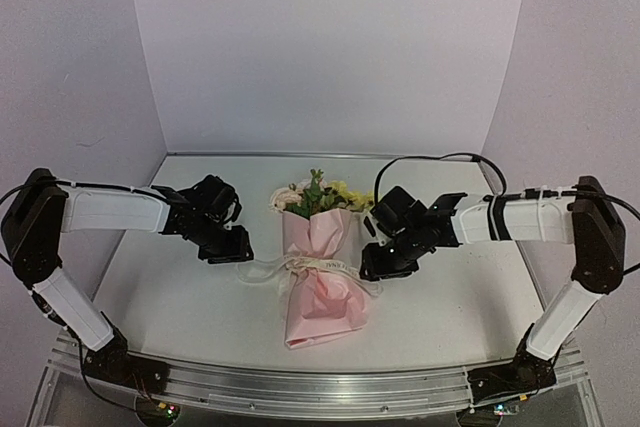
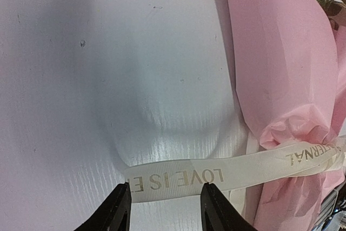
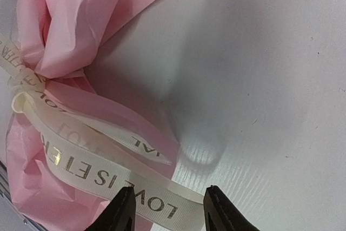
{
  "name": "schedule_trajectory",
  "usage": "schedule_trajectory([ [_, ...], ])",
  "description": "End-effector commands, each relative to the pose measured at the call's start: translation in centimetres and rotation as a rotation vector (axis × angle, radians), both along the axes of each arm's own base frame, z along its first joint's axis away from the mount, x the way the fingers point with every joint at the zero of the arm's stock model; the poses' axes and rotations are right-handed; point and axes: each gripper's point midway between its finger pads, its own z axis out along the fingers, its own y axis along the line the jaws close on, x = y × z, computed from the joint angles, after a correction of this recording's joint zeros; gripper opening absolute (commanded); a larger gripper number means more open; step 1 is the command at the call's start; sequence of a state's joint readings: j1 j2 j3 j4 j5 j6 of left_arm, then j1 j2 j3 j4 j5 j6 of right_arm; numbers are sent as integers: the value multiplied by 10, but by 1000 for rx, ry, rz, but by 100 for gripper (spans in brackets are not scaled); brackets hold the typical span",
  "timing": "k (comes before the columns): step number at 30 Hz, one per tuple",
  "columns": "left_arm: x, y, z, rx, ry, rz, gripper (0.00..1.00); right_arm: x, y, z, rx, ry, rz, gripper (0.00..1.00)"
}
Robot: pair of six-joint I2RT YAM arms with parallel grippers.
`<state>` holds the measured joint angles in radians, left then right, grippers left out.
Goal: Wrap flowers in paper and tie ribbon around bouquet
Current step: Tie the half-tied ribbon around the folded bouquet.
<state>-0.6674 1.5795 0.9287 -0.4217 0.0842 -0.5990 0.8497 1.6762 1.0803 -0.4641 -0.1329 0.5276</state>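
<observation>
The bouquet (image 1: pixel 318 277) lies in the middle of the table (image 1: pixel 160 317), long axis near to far with the flowers (image 1: pixel 312 197) at the far end, and the ribbon (image 1: pixel 312 264) goes around its pinched waist. One ribbon end runs left into the gap of the left fingers (image 2: pixel 116 209), the other right into the gap of the right fingers (image 3: pixel 121 212); both pairs stand apart, not pinching it. Each arm seems equally near its own end, so a tightening pull would go sideways.
</observation>
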Motion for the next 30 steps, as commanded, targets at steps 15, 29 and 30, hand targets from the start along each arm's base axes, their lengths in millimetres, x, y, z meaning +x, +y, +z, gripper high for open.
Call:
schedule_trajectory([
  [15,11,-11,16,-29,-33,-27,45,24,25,-5,29,-9,29,48],
  [29,12,-12,16,-25,-31,-33,45,42,49,0,111,-57,47,45],
  [30,12,-12,17,-25,-31,-34,45,42,50,-1,114,-55,50,43],
])
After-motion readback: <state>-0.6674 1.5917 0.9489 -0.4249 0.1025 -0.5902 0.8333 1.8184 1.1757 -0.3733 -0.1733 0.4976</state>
